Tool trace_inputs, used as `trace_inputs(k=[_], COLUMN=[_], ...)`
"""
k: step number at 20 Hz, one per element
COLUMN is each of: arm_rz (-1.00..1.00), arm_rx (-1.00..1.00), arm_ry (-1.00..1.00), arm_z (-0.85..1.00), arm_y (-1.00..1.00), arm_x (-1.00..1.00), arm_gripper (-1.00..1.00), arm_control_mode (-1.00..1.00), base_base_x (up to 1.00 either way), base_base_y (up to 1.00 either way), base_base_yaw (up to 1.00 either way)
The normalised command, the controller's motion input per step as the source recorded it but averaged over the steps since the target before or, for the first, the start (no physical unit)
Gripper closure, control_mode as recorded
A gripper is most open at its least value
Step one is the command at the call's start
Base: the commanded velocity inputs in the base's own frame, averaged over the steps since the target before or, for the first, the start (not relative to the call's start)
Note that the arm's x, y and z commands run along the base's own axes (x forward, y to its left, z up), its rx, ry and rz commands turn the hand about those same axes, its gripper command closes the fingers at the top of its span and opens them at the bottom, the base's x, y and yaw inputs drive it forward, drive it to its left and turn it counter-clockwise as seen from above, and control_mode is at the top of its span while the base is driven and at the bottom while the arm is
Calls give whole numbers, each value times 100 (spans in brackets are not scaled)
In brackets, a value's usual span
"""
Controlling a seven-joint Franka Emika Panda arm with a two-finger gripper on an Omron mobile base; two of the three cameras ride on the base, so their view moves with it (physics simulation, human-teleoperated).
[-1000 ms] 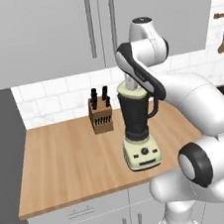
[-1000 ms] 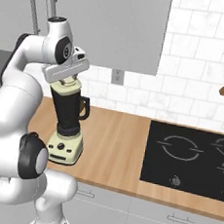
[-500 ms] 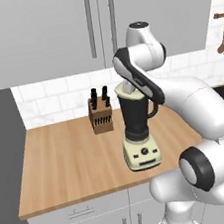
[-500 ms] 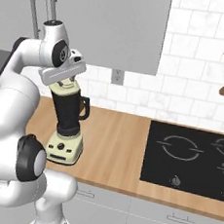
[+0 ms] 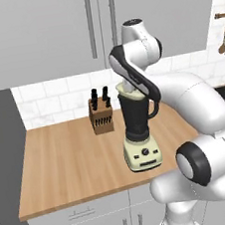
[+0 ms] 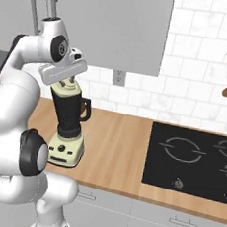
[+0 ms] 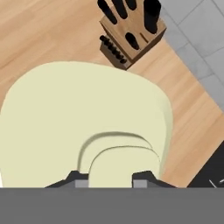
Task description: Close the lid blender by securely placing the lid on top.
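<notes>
Hand view shows you the claw (image 7: 111, 177) clamped on the raised cap of the lid (image 7: 83, 122), which sits at the top of the blender (image 5: 138, 126), right of the knife block (image 5: 102, 115) on the tabletop (image 5: 65, 161).

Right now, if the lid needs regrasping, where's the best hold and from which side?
Grip the raised centre cap of the lid, coming straight down from above. The cap stands proud of the flat disc and is narrow enough to sit between the fingers, while the disc itself looks too wide. The gripper already straddles the cap, with the lid over the blender jar.
</notes>
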Motion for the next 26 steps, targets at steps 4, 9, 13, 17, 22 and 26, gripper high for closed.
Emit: trace_inputs(k=[4,9,13,17,22,26], arm_rz=[0,0,0,0,0,0], arm_rx=[-10,-10,-15,-5,0,-4], arm_ry=[-1,-6,-9,0,-4,0], arm_z=[0,0,0,0,0,-2], arm_y=[4,17,11,-9,-10,0], arm_x=[0,0,-5,0,0,0], arm_gripper=[100,100,100,100,100,100], arm_control_mode=[-100,-100,-100,-100,-100,-100], base_base_x=[0,0,0,0,0,0], base_base_y=[0,0,0,0,0,0], base_base_yaw=[0,0,0,0,0,0])
